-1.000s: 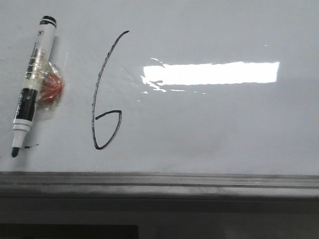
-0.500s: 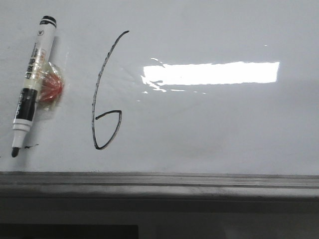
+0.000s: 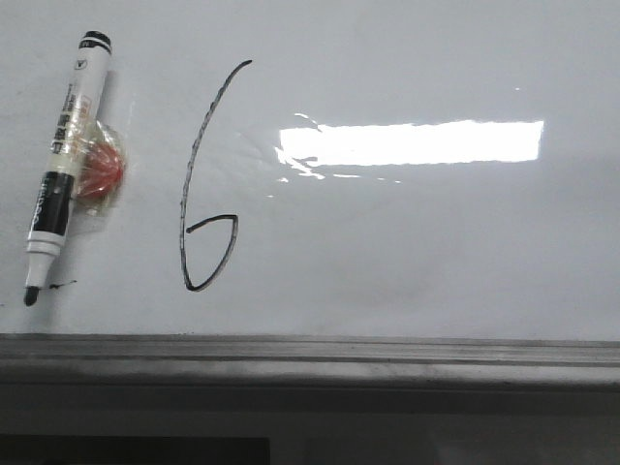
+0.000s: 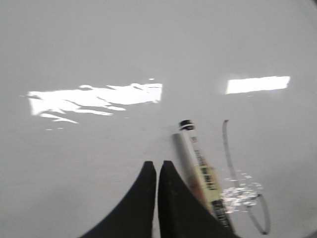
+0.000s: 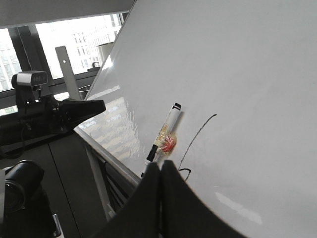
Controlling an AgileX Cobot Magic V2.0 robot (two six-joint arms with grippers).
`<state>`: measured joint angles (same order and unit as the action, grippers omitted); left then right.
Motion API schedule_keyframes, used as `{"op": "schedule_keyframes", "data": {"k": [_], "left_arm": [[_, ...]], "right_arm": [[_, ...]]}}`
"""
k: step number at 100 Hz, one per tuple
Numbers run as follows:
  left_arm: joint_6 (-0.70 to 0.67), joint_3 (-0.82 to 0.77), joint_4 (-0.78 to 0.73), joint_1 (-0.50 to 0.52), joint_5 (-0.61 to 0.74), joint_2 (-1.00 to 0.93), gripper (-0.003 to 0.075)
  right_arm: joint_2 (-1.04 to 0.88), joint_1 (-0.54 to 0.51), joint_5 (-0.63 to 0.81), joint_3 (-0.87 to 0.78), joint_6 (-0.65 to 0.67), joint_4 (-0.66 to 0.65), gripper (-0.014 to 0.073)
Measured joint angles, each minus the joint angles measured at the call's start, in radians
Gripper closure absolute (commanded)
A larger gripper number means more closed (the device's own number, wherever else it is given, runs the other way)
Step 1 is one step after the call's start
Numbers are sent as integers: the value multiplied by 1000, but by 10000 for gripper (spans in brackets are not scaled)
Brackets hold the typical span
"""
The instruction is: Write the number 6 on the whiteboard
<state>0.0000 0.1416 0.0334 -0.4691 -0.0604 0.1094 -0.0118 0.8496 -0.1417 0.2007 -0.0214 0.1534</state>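
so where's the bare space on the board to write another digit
Most open: the whiteboard right of the number 6, above the grey ledge. The left is crowded: the marker with its wrapped red lump lies beside the 6, leaving a narrow strip.

The whiteboard (image 3: pixel 436 252) is showing a smooth, glossy face, mirroring a bright light. Its ledge (image 3: pixel 310 354) is looking like dull brushed grey metal. The marker (image 3: pixel 60 165) is looking like smooth plastic, with crinkled, shiny clear wrap (image 3: pixel 97 167), possibly tape, catching light around it.
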Motion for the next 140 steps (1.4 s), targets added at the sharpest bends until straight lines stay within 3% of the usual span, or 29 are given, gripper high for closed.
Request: {"op": "schedule_keyframes", "data": {"k": [25, 46, 69, 140], "left_arm": [[46, -123, 109, 270, -6, -109, 739], [47, -147, 113, 415, -55, -115, 739], [-38, -147, 66, 444, -265, -115, 739], [-64, -147, 40, 444, -276, -115, 739]], "right_arm": [[0, 0, 0, 0, 0, 0, 659], [0, 0, 0, 0, 0, -1, 659], [0, 0, 0, 0, 0, -1, 659], [0, 0, 0, 0, 0, -2, 659]]}}
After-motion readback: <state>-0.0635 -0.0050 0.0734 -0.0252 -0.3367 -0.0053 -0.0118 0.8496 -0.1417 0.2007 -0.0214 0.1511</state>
